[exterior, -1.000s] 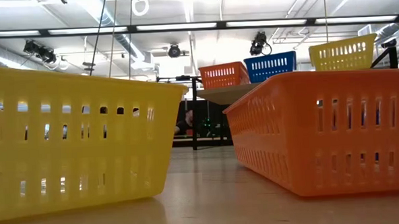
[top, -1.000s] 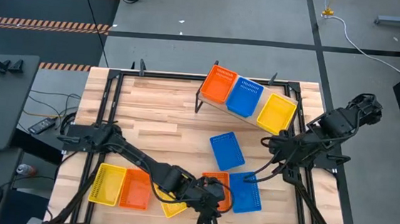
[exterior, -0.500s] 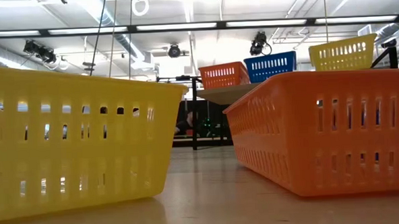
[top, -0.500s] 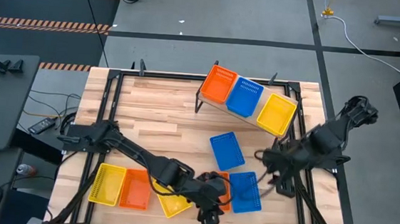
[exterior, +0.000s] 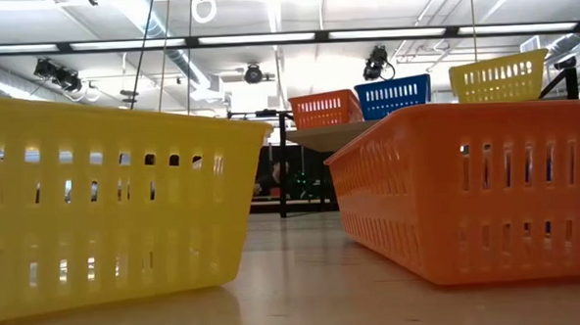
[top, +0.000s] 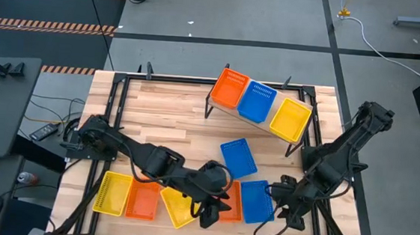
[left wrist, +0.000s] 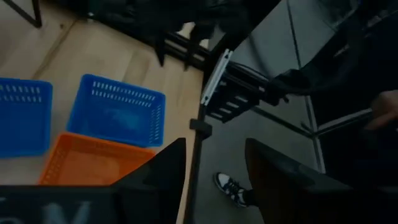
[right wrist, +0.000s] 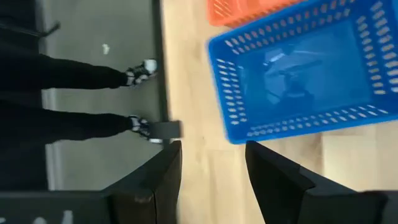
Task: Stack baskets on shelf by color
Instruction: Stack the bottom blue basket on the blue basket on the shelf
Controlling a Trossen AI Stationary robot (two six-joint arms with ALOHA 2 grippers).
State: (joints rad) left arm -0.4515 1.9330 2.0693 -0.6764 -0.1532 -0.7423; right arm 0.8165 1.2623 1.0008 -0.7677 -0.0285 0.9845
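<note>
Left gripper (top: 208,211): open, empty, by the front table edge.
Right gripper (top: 278,192): open, empty, beside a blue basket (top: 257,201).

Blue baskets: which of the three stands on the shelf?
The blue basket between the orange basket and yellow basket; the other two lie on the tabletop.

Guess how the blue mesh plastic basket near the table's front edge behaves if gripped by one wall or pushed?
The blue mesh plastic basket is probably light: thin perforated walls, nothing inside. Gripped by one wall, it would likely tilt and the wall might flex a little. Pushed, its flat bottom would probably slide across the smooth wooden tabletop rather than tip, perhaps nudging the orange mesh plastic basket beside it.
</note>
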